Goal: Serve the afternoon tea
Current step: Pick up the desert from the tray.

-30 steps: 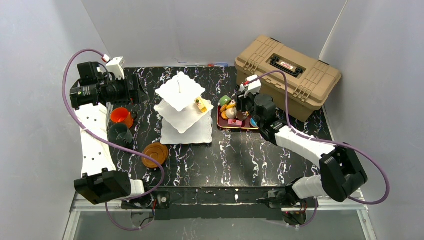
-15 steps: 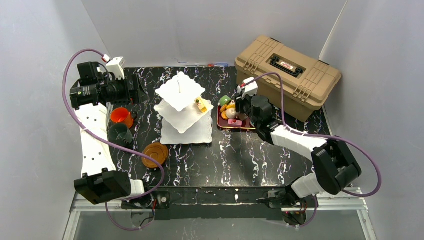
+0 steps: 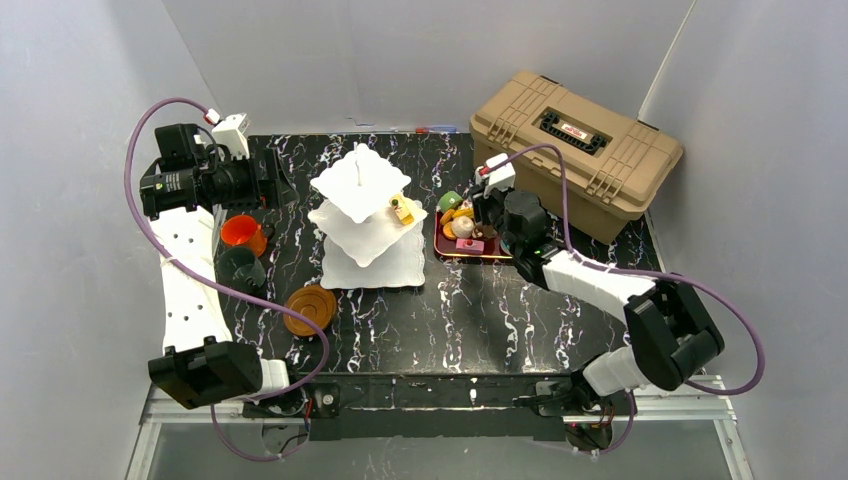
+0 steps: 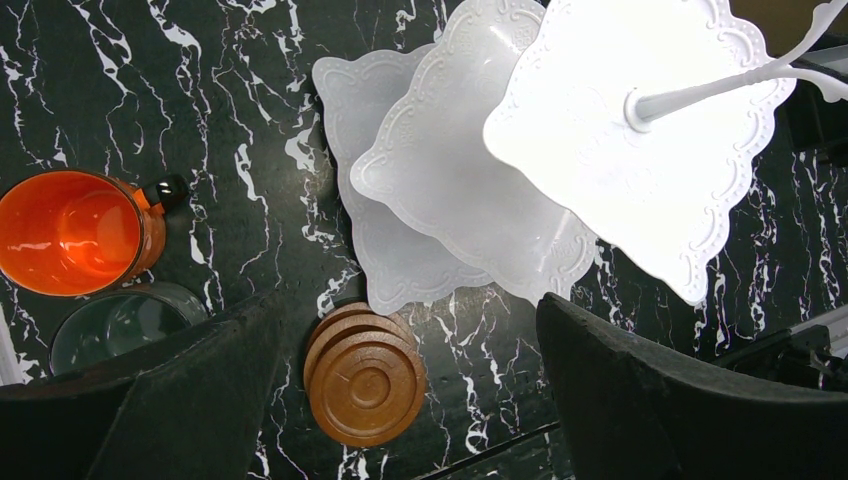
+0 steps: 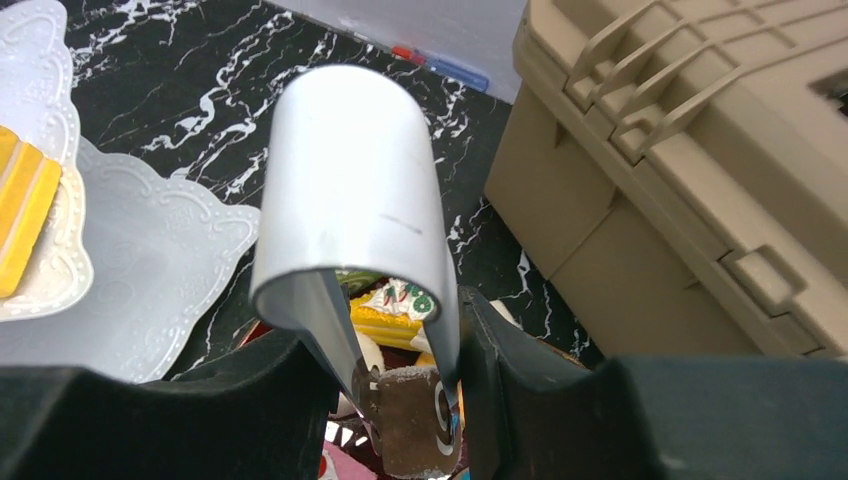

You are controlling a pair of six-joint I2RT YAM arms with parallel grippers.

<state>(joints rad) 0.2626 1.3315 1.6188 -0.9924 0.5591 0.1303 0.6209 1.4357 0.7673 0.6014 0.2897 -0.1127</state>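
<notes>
The white three-tier stand (image 3: 362,215) stands mid-table with a yellow pastry (image 3: 403,210) on its middle tier. To its right, a red tray (image 3: 455,257) holds several toy pastries. My right gripper (image 3: 487,215) is over the tray, shut on metal tongs (image 5: 350,190). The tong tips pinch a brown pastry (image 5: 412,420). My left gripper (image 3: 272,183) is open and empty, high at the back left. Below it are the orange cup (image 4: 70,230), the dark cup (image 4: 120,325) and stacked brown saucers (image 4: 365,375).
A tan toolbox (image 3: 575,150) sits at the back right, close behind the tray. The orange cup (image 3: 241,231), dark cup (image 3: 240,268) and saucers (image 3: 310,308) line the left side. Grey walls enclose the table.
My right gripper with the tongs has shifted slightly left over the tray. The left arm has not moved.
</notes>
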